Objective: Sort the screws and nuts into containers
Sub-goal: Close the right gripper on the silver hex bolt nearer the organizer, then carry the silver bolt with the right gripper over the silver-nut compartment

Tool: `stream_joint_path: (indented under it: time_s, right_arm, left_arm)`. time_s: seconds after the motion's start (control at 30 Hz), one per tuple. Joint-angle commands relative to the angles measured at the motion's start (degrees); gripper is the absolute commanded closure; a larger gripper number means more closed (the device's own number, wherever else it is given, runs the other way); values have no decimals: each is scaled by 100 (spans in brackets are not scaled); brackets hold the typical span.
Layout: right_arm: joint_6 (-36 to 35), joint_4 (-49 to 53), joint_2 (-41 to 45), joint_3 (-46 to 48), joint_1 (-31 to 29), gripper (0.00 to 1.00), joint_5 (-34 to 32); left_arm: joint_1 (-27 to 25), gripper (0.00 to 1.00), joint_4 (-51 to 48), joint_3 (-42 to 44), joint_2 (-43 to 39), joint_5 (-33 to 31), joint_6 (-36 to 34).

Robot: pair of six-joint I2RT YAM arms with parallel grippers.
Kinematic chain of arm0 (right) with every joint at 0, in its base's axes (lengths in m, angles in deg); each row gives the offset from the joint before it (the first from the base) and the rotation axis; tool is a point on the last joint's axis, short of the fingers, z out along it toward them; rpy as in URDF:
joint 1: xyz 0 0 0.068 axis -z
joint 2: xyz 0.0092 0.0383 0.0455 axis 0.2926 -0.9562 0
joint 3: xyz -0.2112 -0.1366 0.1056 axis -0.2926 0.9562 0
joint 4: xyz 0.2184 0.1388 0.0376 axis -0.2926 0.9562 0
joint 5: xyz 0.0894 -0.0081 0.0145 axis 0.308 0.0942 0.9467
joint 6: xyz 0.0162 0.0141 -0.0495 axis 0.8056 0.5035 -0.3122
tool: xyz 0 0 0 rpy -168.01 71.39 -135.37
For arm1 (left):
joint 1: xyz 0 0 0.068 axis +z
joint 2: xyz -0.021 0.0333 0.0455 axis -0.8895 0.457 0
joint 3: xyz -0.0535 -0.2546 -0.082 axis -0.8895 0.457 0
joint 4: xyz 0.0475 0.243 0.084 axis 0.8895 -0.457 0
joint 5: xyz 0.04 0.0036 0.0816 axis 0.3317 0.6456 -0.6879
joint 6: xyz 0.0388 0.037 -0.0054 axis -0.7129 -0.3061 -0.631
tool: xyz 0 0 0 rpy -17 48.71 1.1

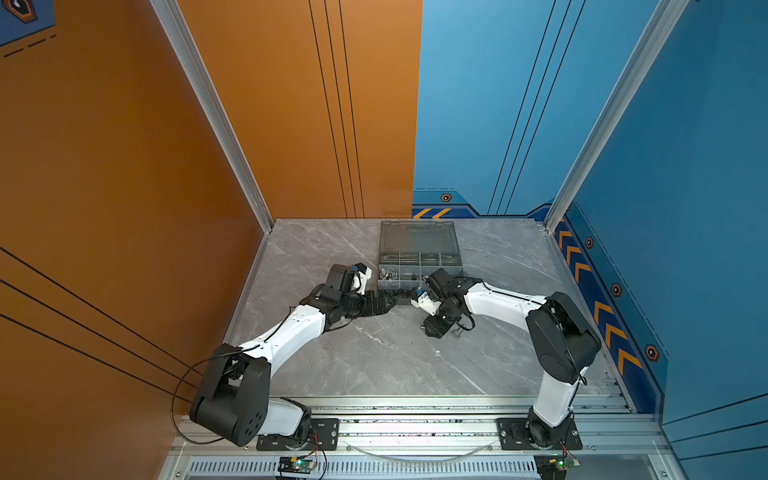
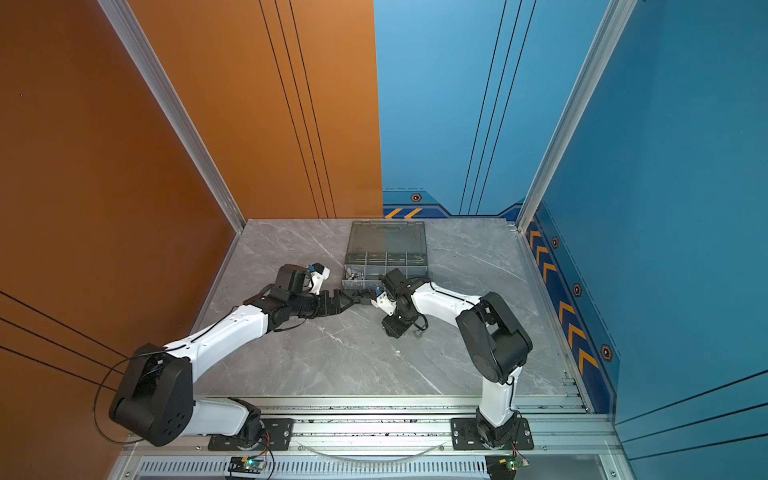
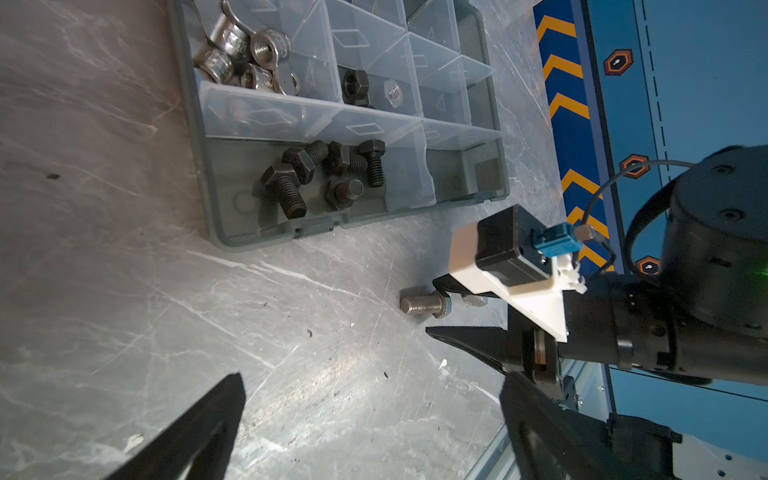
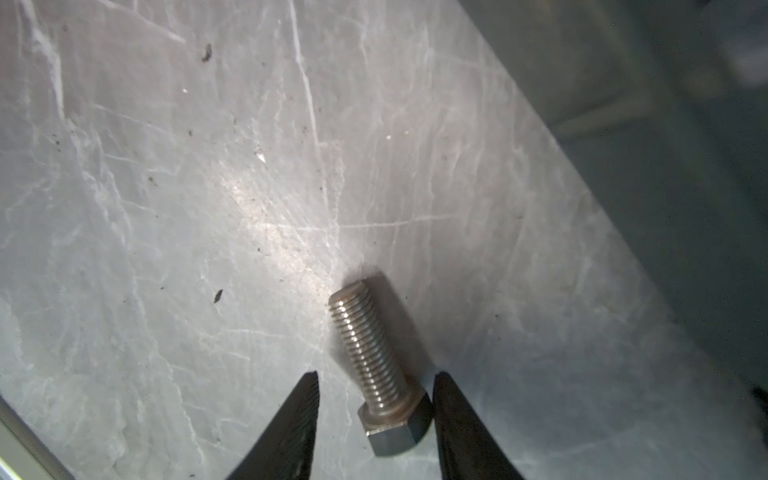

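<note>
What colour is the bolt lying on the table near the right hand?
Silver, plain bare metal. The bolt shows best in the right wrist view.

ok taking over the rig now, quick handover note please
Left gripper: open, empty, over the table near the organiser case.
Right gripper: half open, closing, jaws astride the head of a silver hex bolt lying on the table, not clamped.
Done: wing nuts, black hex bolts, a black hex nut and a silver hex nut lie inside the case.
Left: bin this bolt; a small silver piece beside it is partly hidden.
</note>
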Motion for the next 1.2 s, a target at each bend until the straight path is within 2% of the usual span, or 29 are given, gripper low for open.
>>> stream_joint_path:
  time_s: [0.0, 0.33, 0.77, 0.8, 0.9, 0.97, 1.03, 1.17]
  right_arm:
    - [13, 230, -151, -148, -55, 55, 25]
    - [145, 228, -336, -206, -88, 61, -132]
    - [320, 356, -69, 45, -128, 66, -294]
    - [336, 362, -59, 69, -139, 70, -280]
    - [339, 405, -55, 68, -138, 89, -103]
    - [342, 413, -19, 62, -137, 96, -5]
    - [340, 419, 49, 38, -120, 100, 125]
    - [355, 398, 288, -90, -2, 100, 534]
  left_arm:
    - [43, 2, 116, 121, -34, 136, 87]
    - [50, 2, 162, 141, -2, 150, 125]
    - [56, 2, 177, 145, 13, 152, 168]
    - [54, 2, 186, 147, 24, 162, 162]
    - [44, 2, 218, 160, 34, 165, 186]
    - [47, 2, 223, 161, 34, 163, 187]
    - [52, 2, 223, 169, 25, 169, 186]
    - [54, 2, 232, 187, 34, 168, 187]
